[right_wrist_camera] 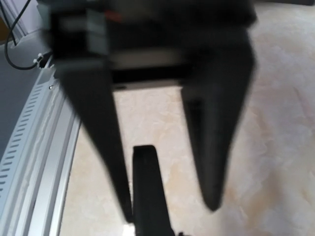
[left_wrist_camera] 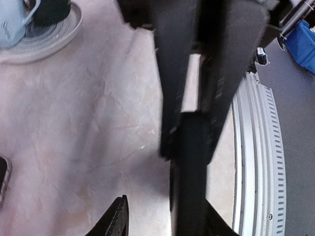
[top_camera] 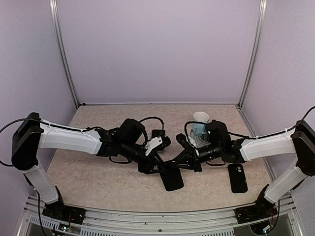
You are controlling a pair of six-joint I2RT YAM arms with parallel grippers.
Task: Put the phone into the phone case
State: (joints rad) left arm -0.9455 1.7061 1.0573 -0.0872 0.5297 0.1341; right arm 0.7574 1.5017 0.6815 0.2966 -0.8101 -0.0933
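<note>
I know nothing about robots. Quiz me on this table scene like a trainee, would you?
1. True or false: the left gripper is shut on a thin black slab.
2. What stands on the round plate? A) cup B) bottle C) bowl
3. Fill in: a second black slab lies flat on the table, on the robot's ____ side.
Key: 1 true; 2 A; 3 right.
</note>
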